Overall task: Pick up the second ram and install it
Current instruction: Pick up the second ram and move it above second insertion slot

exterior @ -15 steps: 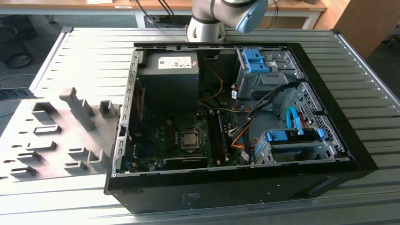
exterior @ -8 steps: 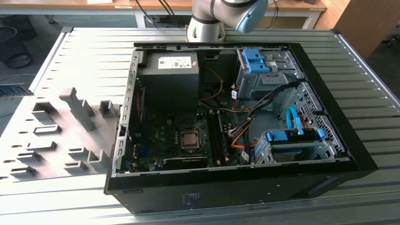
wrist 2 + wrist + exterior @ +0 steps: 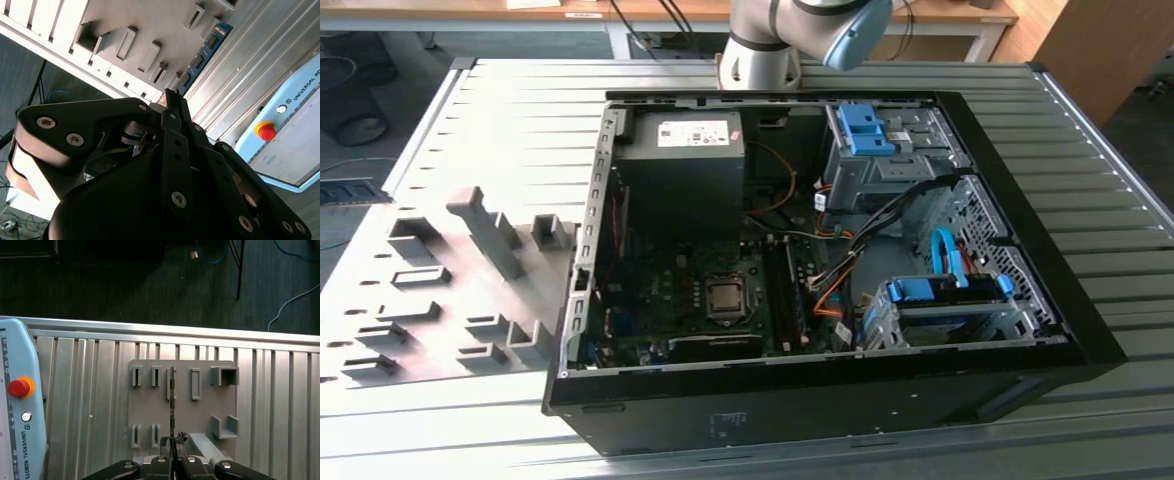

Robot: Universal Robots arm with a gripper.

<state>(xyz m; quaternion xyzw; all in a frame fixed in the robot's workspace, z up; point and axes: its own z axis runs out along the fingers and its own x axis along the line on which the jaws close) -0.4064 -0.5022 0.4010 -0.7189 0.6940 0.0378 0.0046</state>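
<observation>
My gripper [image 3: 172, 444] is shut on the second ram [image 3: 172, 400], a thin dark board that I see edge-on in the first wrist view, reaching out from the fingertips. The second wrist view shows its flat blue-green face with black chips [image 3: 202, 57] running out from the closed fingertips [image 3: 170, 100]. I hold it high above the grey fixture plate [image 3: 200, 415]. In the exterior view, the open computer case [image 3: 1014, 300] lies on the table with its motherboard [image 3: 680, 300] and memory slots [image 3: 787, 295] exposed.
The fixture plate [image 3: 440, 300] with raised grey blocks sits at the exterior view's left of the case. A pale blue pendant with a red button [image 3: 19, 388] lies on the ribbed metal table [image 3: 85, 390]. Cables and drive cages [image 3: 927, 300] crowd the case.
</observation>
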